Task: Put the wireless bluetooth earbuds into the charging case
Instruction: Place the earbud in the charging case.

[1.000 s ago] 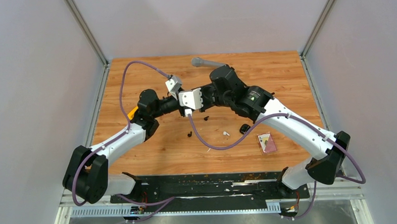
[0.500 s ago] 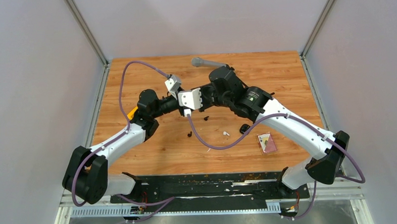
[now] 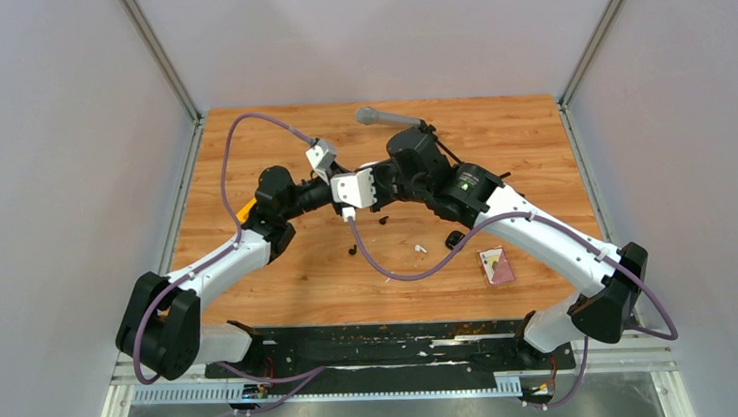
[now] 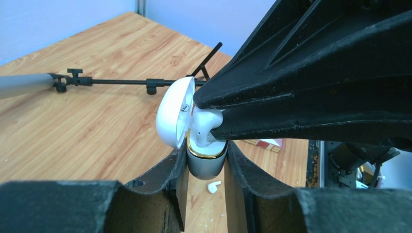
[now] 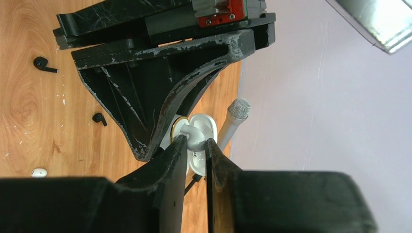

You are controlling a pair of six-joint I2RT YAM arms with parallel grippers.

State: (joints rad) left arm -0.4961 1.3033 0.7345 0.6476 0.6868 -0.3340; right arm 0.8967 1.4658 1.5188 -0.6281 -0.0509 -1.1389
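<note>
Pinching earbud (image 4: 205, 127): right jaws seemingly near-closed.

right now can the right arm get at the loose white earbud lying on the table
Probably not yet: the right hand is shut on a second white earbud over the open case held by the left hand. The loose white earbud lies uncovered, so once freed, likely yes.

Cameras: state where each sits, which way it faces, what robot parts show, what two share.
Top external: above and behind, facing down at the table; both arms show.
Left wrist: on left arm, facing along left gripper clamping the case.
Right wrist: on right arm, facing along right gripper pinching a white earbud.
Both wrists share case, earbud.
</note>
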